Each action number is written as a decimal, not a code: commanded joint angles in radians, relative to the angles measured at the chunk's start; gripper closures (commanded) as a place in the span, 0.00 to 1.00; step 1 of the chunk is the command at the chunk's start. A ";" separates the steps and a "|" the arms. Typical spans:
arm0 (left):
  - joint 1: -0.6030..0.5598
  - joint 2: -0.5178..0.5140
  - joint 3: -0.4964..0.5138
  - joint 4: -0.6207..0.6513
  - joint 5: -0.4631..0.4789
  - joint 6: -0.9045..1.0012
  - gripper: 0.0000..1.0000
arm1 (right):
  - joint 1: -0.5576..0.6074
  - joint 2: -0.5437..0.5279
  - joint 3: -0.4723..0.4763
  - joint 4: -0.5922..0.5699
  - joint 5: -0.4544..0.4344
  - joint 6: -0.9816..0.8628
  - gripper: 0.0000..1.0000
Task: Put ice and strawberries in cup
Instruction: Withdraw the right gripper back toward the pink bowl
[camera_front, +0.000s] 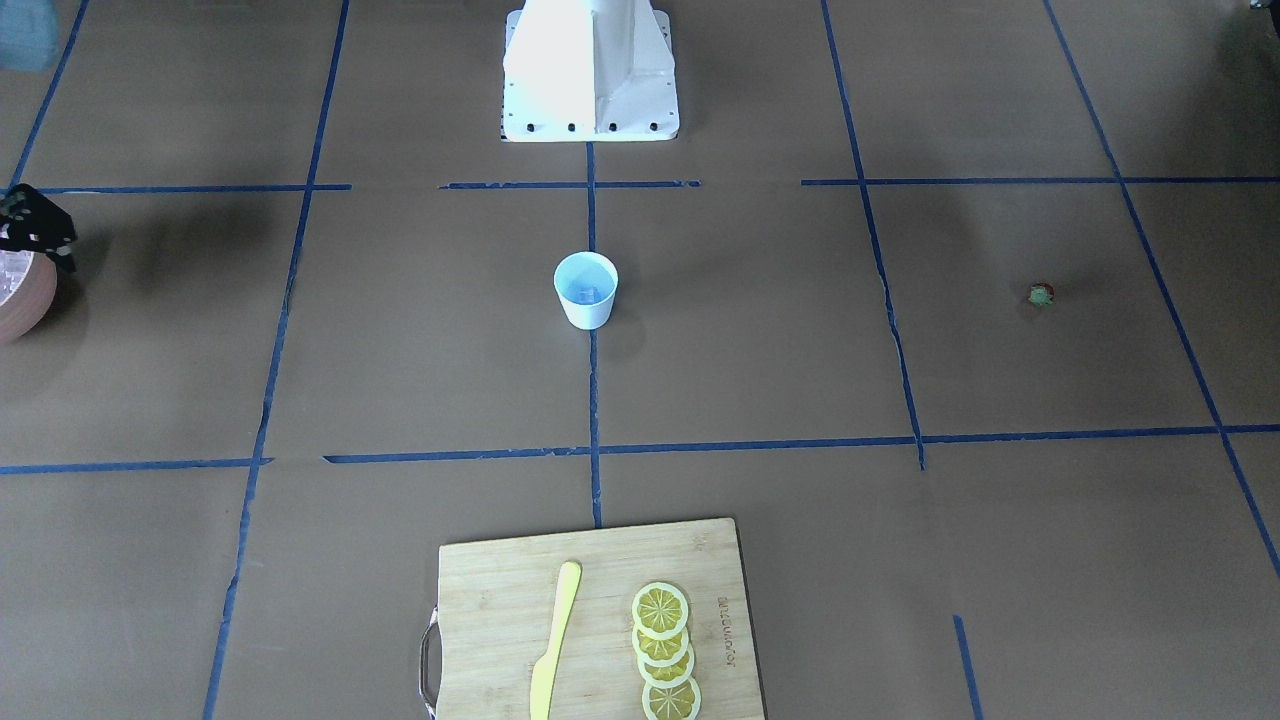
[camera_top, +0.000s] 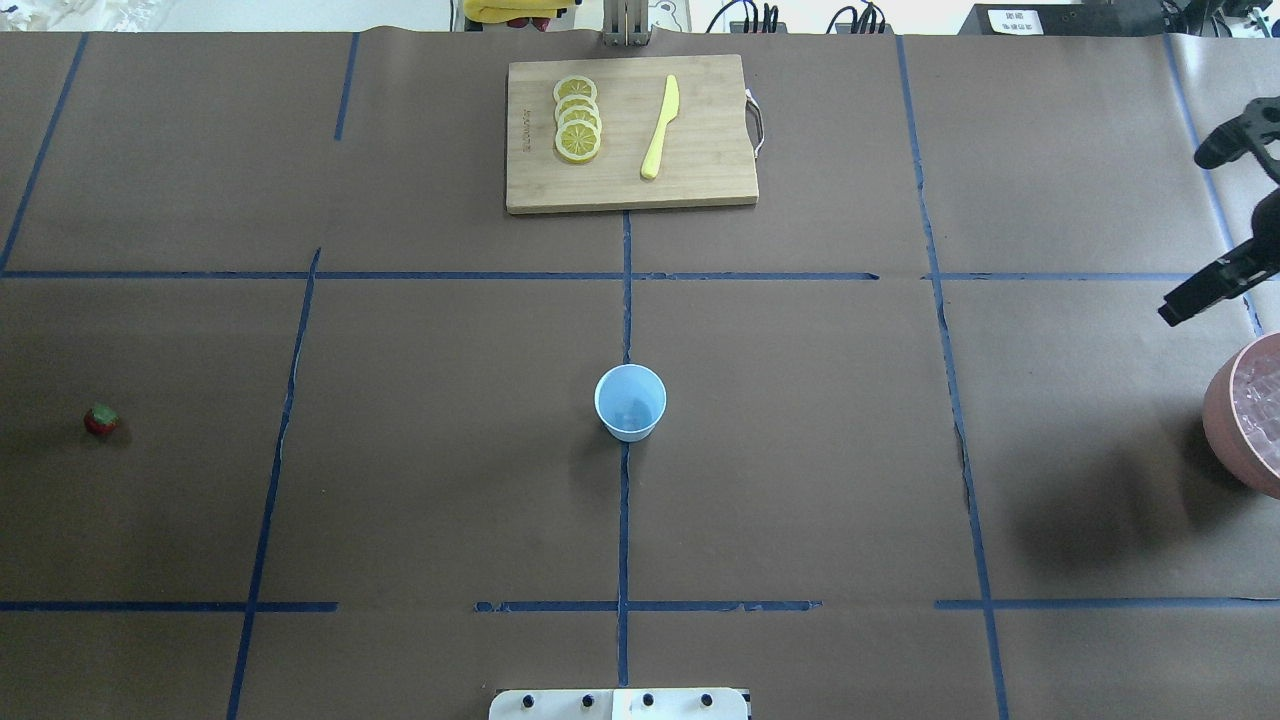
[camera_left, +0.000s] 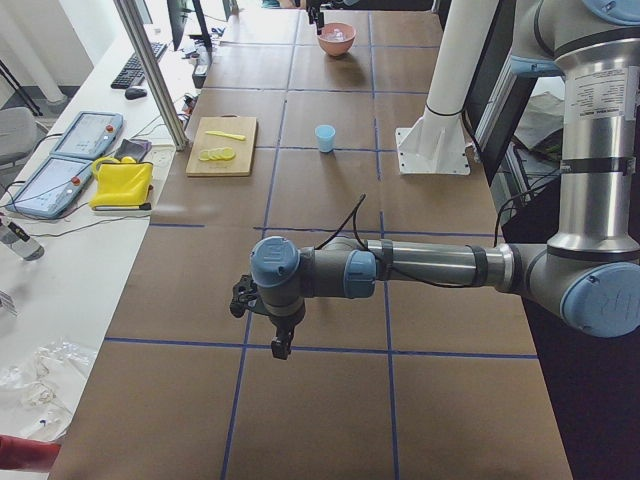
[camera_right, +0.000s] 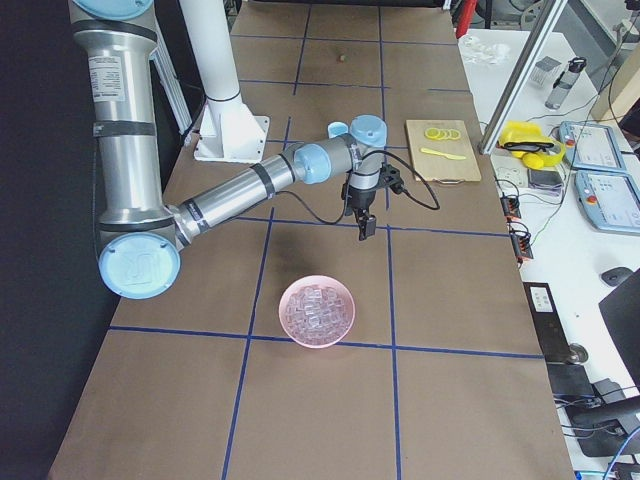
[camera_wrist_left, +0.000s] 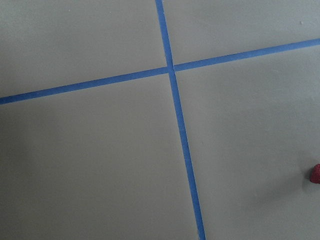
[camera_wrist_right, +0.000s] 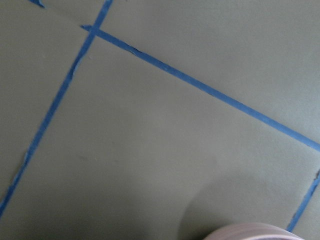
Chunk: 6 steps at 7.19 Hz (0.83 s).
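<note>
**Cup in the middle, berry and ice out at opposite ends**

Nearest the robot's base (camera_top: 618, 703), the cup (camera_top: 630, 402) stood upright on the middle of the desk (camera_top: 800, 450), on the centre tape line. The overhead view showed only its light blue inside. The front-facing view caught a small pale lump at its bottom, though I could not tell whether it was ice.

Well off to the robot's left, the strawberry (camera_top: 100, 420) lay alone on bare paper. The left wrist view showed it only as a red sliver at its right edge, beside a cross of blue tape. The left hand (camera_left: 281, 345) appeared only in the view from the left end. It hung there pointing down above the desk, and I could not tell whether its fingers were spread or pressed together.

Well off to the right sat the pinkish bowl (camera_right: 290, 325), heaped with ice (camera_right: 318, 308). Only the views from the two ends showed the bowl whole. The overhead view cut it at the edge, and the right wrist view caught just its rim. The right hand (camera_right: 363, 228) hung above the desk just beyond the bowl, touching nothing. I could not tell how its fingers stood.

Farthest out, a cutting board (camera_top: 700, 180) carried overlapping lemon slices (camera_top: 577, 125) and a yellow knife (camera_top: 660, 128).
</note>
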 joint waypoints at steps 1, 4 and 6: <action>0.000 0.000 0.000 0.000 0.000 0.000 0.00 | 0.112 -0.134 0.006 0.000 0.023 -0.318 0.00; 0.000 0.000 0.001 0.002 0.000 0.000 0.00 | 0.119 -0.252 -0.034 0.263 0.021 -0.469 0.01; 0.000 0.000 0.003 0.002 0.000 0.000 0.00 | 0.105 -0.289 -0.085 0.394 0.023 -0.546 0.02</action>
